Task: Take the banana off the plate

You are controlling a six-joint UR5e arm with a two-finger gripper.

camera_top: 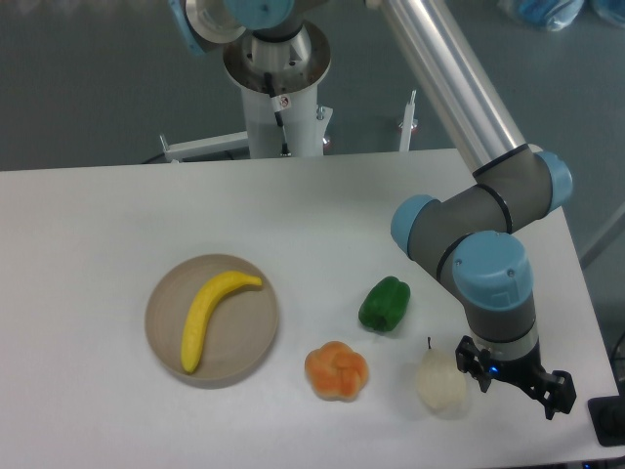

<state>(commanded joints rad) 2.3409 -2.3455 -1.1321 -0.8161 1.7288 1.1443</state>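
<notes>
A bright-yellow banana [210, 315] lies curved across the round beige plate [252, 350] on the left half of the white table. My gripper [513, 383] hangs far to the right, near the table's front right corner, pointing down. Its two black fingers stand spread apart with nothing between them. It is well away from the plate and touches none of the objects.
A pale cream pear [441, 384] stands just left of the gripper. A green pepper [384, 305] and an orange pumpkin-like toy [337, 370] lie between the plate and the gripper. The robot's base column [278, 88] rises behind the table's far edge.
</notes>
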